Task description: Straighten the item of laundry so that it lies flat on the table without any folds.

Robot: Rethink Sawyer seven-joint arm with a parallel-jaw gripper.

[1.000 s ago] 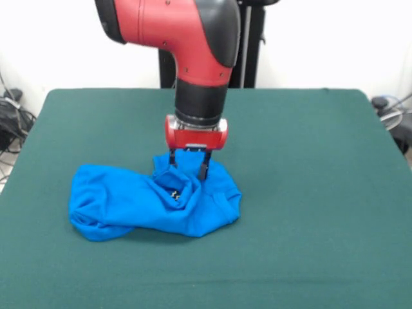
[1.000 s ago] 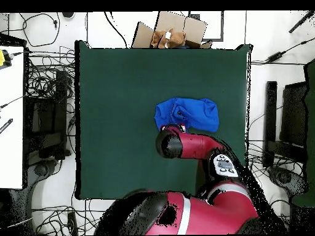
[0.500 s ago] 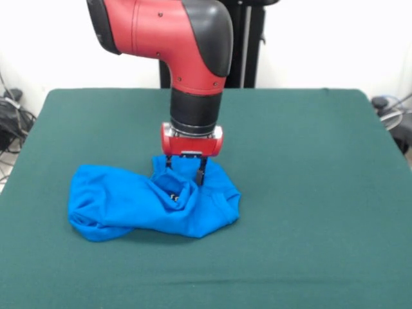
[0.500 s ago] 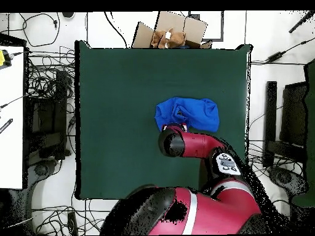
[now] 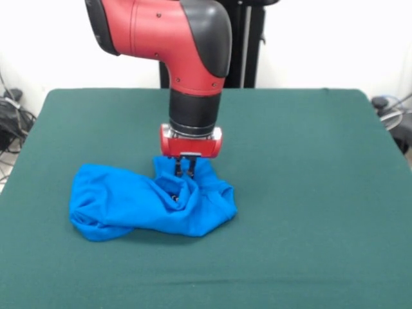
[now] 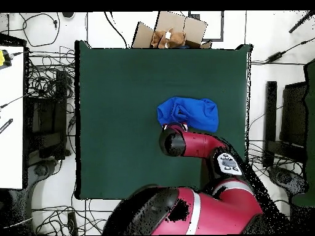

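A cardboard box [image 6: 174, 31] holding a brown object is seen beyond the table's far edge in the overhead view, and tangled cables [image 6: 46, 80] are spread over the floor along the table's side; a white surface [image 6: 11, 117] is seen at that view's left edge. In the front view more cables [image 5: 11, 122] are noted at the left, and a black stand [image 5: 248, 45] rises behind the robot. The near part of the garment is covered in the overhead view by the red and black arm [image 6: 191, 144], which reaches across from the base. The table [image 5: 309, 161] is topped with a dark green, felt-like cloth, matte and even. The item of laundry [image 5: 145, 203] is found left of the table's centre in the front view, bunched into a long, rumpled heap of soft bright blue fabric, with rounded folds and a raised ridge near its middle; small pale marks of print are glimpsed in a crease. The gripper [image 5: 184, 168] is lowered onto the heap's far right part, its two dark fingers drawn narrowly together and pinching a raised fold of the blue cloth.
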